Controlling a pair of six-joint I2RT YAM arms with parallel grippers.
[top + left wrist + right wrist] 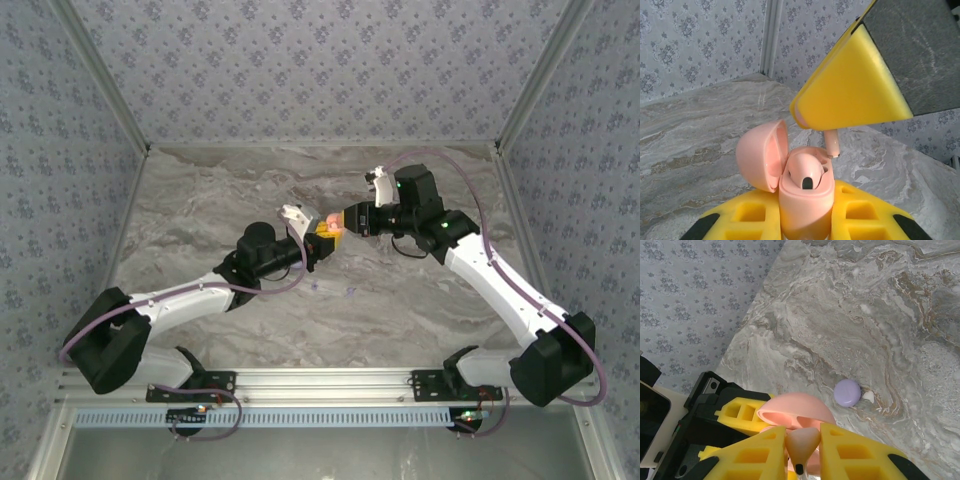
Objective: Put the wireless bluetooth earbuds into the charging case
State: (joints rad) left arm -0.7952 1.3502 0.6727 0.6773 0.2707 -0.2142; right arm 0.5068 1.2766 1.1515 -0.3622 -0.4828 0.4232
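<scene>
— Where is the charging case?
— In the left wrist view the pink charging case (805,200) stands at the lower centre. The left gripper (807,222) is clamped on it, with a yellow pad (757,215) on either side. Its lid (760,155) is swung open to the left.
— Anything inside?
— One seated earbud (805,172) lies in its well, a dark spot facing the camera.
— And the right gripper?
— At the bottom centre of its own wrist view, the right gripper (802,452) is pinched shut on the held earbud (802,440). In the left wrist view the stem pokes out under the yellow finger, just above the case's right side. I cannot tell whether it touches.
— From above?
— The two grippers meet tip to tip near the middle of the frame, over the marble table (200,200).
— Anything else?
— A purple disc (847,392) lies on the marble right of centre in the right wrist view, with a small white bit (868,396) just beside it.
</scene>
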